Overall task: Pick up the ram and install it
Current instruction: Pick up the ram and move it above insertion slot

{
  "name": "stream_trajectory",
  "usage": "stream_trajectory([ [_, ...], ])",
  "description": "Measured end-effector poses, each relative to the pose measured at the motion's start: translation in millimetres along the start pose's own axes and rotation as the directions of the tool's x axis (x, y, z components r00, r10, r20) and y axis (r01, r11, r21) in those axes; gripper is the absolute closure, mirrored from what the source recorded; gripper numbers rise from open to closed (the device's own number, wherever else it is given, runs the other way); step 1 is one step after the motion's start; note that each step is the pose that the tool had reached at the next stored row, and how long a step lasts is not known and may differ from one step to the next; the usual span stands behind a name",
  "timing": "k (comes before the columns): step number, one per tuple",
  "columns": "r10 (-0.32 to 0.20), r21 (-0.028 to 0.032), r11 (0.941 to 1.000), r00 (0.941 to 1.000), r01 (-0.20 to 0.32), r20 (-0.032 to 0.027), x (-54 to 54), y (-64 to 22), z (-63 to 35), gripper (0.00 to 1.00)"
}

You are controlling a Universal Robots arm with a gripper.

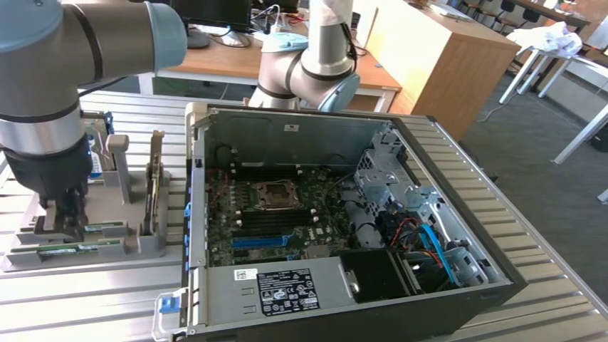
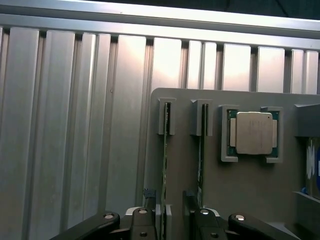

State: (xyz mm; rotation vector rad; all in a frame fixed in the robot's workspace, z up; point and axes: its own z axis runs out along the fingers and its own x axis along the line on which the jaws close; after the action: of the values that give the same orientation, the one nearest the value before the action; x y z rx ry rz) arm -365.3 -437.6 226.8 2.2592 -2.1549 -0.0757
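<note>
Grey arm (image 1: 38,107) points straight down, wrist vertical. Black hand (image 1: 59,217) partly open, low over grey plastic holder (image 2: 250,200) on ribbed metal bench (image 2: 65,150), nine o'clock of open black computer case (image 1: 446,313). Thin green ram stick (image 2: 164,165) stands edge-up in a holder slot, by the fingertips.
</note>
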Motion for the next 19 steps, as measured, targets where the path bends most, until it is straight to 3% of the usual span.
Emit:
stream_trajectory([
  [8,0.0,0.0,1.0,1.0,0.0,0.0,0.2,-0.3,6.9,0.65],
  [19,0.0,0.0,1.0,1.0,0.0,0.0001,3.7,-0.2,6.9,0.65],
])
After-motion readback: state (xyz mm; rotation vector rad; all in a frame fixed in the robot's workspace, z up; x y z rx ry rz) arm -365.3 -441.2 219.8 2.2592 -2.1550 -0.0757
